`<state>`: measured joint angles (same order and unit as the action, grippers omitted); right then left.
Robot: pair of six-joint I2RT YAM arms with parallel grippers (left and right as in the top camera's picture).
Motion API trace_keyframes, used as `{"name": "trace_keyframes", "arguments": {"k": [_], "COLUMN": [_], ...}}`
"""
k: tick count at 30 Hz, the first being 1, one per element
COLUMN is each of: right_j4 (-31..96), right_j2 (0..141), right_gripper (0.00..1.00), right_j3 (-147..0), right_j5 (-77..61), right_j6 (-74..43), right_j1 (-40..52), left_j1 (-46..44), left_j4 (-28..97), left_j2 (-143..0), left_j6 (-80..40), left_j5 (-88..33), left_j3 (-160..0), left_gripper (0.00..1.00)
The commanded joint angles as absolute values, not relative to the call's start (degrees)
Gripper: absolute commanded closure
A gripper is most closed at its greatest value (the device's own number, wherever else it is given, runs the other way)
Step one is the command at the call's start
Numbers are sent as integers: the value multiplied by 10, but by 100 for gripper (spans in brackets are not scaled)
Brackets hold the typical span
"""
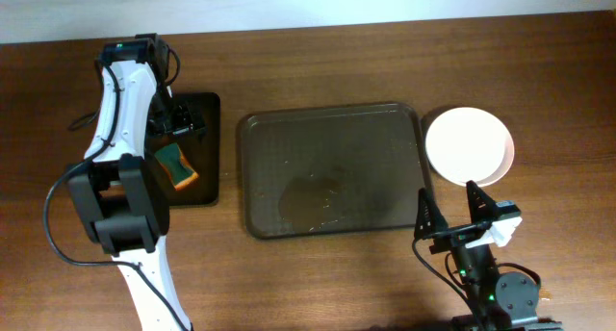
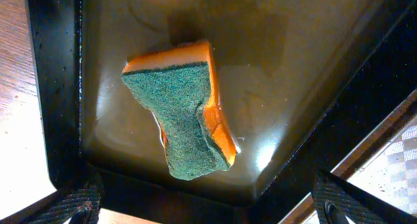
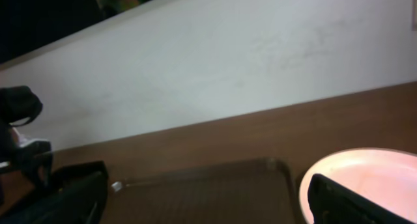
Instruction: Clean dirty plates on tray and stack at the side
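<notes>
The brown tray (image 1: pixel 327 129) lies mid-table with no plate on it, only a wet smear (image 1: pixel 313 196). White plates (image 1: pixel 469 145) sit just right of it, and also show in the right wrist view (image 3: pixel 371 172) beside the tray (image 3: pixel 208 182). A green-and-orange sponge (image 1: pixel 176 167) lies in a small black dish (image 1: pixel 204 110) on the left. In the left wrist view the sponge (image 2: pixel 186 113) rests in the wet dish (image 2: pixel 293 68). My left gripper (image 2: pixel 208 211) is open above it, not touching. My right gripper (image 1: pixel 450 211) is open and empty near the tray's front right corner.
The left arm (image 1: pixel 120 129) reaches over the table's left side to the black dish. A white wall (image 3: pixel 215 68) runs behind the table's far edge. Bare wood surrounds the tray.
</notes>
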<state>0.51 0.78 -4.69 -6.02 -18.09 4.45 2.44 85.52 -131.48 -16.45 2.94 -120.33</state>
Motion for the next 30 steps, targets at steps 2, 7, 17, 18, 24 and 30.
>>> {"name": "trace_keyframes", "arguments": {"k": [2, 7, 17, 18, 24, 30], "right_j4": [-35, 43, 42, 42, 42, 42], "right_j2": [2, 2, 3, 3, 3, 3], "right_gripper": [2, 2, 2, 2, 2, 2], "right_j3": [-3, -3, -3, -3, -3, -3], "right_j5": [-51, -43, -42, -42, -42, -42], "right_j6": [-117, -47, -47, -47, -47, -47], "right_j1": [50, 49, 49, 49, 49, 49], "left_j1": [28, 28, 28, 29, 28, 22], "left_j4": [856, 856, 856, 856, 851, 844], "left_j2": [-1315, -1315, -1315, -1315, -1295, -1168], "left_j6": [-164, -164, -164, -164, -164, -164], "left_j5": [25, 25, 25, 25, 26, 27], "left_j3": [-1212, -1212, -1212, -1212, -1212, -1194], "left_gripper": [0, 0, 0, 0, 0, 0]}}
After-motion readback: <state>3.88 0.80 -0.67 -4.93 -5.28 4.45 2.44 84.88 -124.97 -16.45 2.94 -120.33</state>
